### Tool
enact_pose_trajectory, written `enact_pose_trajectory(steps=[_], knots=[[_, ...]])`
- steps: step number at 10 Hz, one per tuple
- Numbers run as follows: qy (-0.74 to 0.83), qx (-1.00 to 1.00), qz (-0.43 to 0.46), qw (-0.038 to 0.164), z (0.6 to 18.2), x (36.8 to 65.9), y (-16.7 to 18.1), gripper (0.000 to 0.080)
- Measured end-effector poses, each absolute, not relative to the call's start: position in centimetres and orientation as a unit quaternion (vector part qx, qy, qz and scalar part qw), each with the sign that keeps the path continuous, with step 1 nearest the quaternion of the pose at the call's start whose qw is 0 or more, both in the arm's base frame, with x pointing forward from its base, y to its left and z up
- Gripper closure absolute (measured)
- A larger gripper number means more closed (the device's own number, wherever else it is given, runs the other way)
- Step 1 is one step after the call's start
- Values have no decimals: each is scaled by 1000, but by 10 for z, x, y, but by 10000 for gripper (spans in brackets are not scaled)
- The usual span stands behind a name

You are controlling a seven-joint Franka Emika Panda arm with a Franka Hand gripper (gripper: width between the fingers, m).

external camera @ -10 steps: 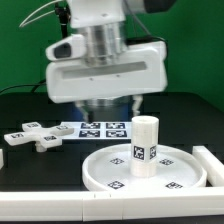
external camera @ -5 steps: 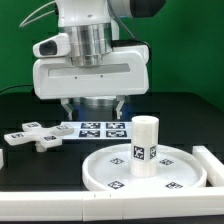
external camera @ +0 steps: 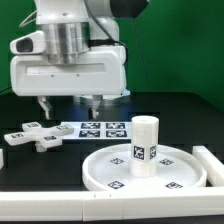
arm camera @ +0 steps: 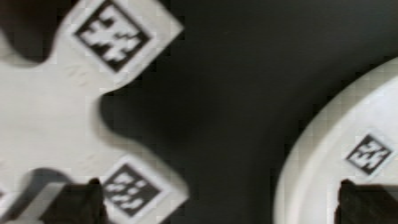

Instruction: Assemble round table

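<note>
**Leg upright on the top, foot flat beside it, gripper wide above**

The short white plastic cylindrical leg (external camera: 146,142) is seen standing on end near the middle of the large white rimmed disc top (external camera: 100,172). Its long axis is held vertical, and a small black-and-white square marker on its side is turned toward the exterior camera. The disc top is laid flat on the black desk (external camera: 175,115), rim upward, with further markers shown on its floor.

The white cross-shaped foot (external camera: 35,135) is found toward the exterior view's left of the disc, apart from it. It is laid flat, its arms spread level with the desk and its marked faces turned up. In the wrist view the foot (arm camera: 71,110) fills much of the picture, and the curved rim of the disc (arm camera: 365,115) is cut off at the edge.

Behind both, the thin flat white marker board (external camera: 100,128) is fixed to the desk. A long white edge bar (external camera: 212,160) is set at the exterior view's right.

The gripper (external camera: 66,104) is hung above the foot and the board. Its fingers (external camera: 42,104) are spread wide, and nothing is held between them.
</note>
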State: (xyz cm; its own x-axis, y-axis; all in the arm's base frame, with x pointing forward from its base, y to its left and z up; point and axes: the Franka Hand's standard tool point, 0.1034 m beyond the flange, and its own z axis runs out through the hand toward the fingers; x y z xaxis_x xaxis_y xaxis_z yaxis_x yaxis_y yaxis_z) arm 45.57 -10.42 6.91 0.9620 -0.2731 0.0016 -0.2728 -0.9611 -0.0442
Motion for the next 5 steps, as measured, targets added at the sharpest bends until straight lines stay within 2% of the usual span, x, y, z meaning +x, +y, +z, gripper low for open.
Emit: enact_pose_trajectory(steps=[5], knots=[[124,-992,-1,21,67,454,-107,151]])
